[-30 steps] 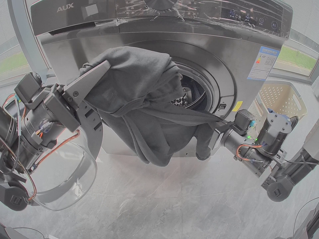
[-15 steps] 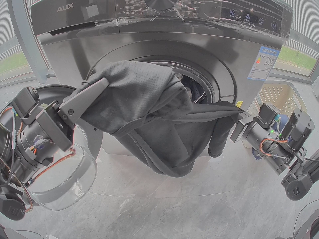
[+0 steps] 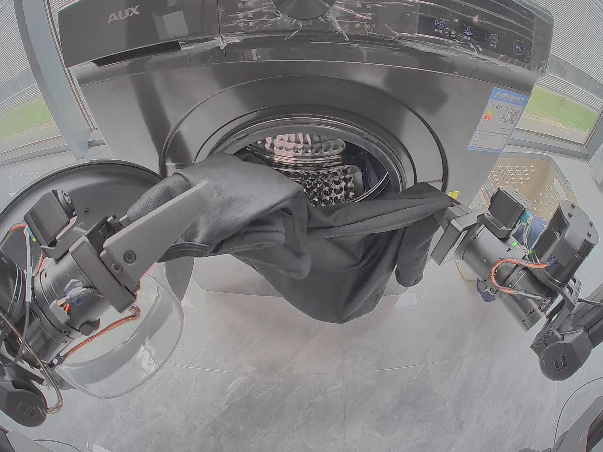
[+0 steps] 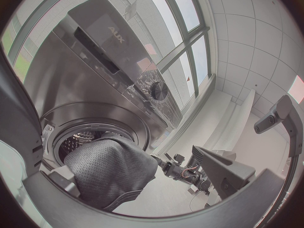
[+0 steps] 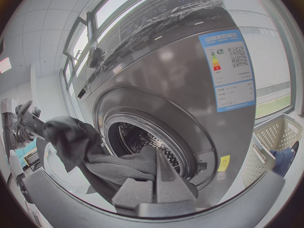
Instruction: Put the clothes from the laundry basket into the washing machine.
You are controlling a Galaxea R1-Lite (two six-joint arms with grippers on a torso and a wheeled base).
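Currently a dark grey garment (image 3: 326,265) is held strung between both grippers, directly in front of the open washing machine (image 3: 301,76).

Left gripper (image 3: 198,196) is positioned at the left edge of the opening. In the left wrist view its fingers (image 4: 221,171) are seen spread apart, with the cloth draped over one of them rather than pinched.

Right gripper (image 3: 447,220) is positioned at the right edge of the opening. In the right wrist view its jaws are seen clamped on a fold of the garment.

In the head view the middle of the garment is seen sagging below the lower rim of the opening, off the floor (image 3: 314,384). Whether any cloth is past the rim cannot be told. The drum (image 3: 308,158) is exposed above the cloth.

The door (image 3: 94,183) is swung open at the left, behind the left arm. The laundry basket (image 3: 534,186) is set just right of the machine, and a blue item (image 5: 285,159) is seen in it from the right wrist view.
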